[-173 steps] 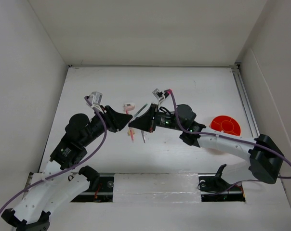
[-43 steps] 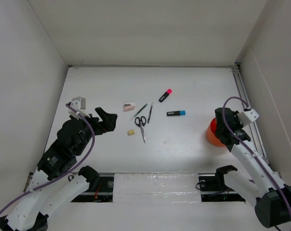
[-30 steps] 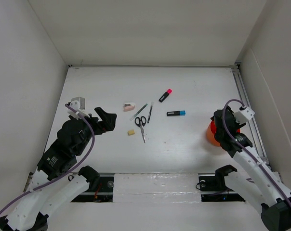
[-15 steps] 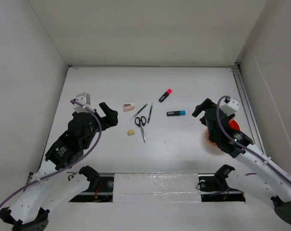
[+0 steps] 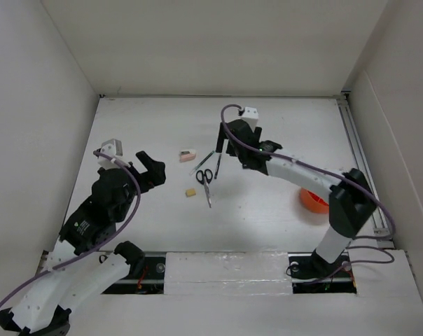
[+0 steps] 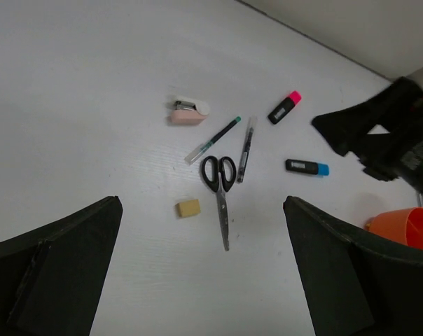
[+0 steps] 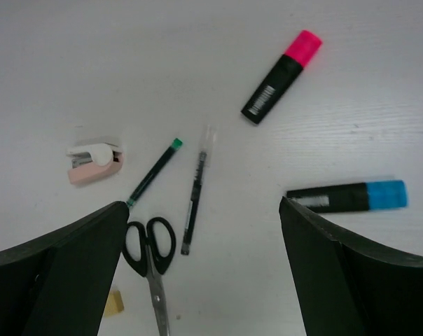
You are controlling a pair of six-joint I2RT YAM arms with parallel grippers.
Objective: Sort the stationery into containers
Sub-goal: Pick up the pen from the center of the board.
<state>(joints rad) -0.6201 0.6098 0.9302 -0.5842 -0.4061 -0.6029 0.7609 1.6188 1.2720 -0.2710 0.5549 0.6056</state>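
The left claw (image 5: 154, 166) hangs over the left part of the white table (image 5: 127, 126), its jaws spread wide with nothing between them. To its right lies the pink-white stapler (image 6: 188, 112), and nearer the arms the small yellow eraser (image 6: 188, 207). Next come two thin pens, one with a green tip (image 6: 213, 140) and one clear (image 6: 246, 149), both lying at a slant. The black-handled scissors (image 6: 220, 189) lie closed just below them, handles close to the clear pen and blades pointing toward the arms. The right claw (image 5: 232, 145) hovers above this group, jaws wide apart and gripping nothing. Beneath it, apart from each other, lie the pink-capped marker (image 7: 280, 77) and the blue-capped marker (image 7: 348, 197). Each black barrel bears white print, too small to read. Far right stands the orange tub (image 6: 404, 227), partly hidden by the right arm; no stationery can be seen in it.
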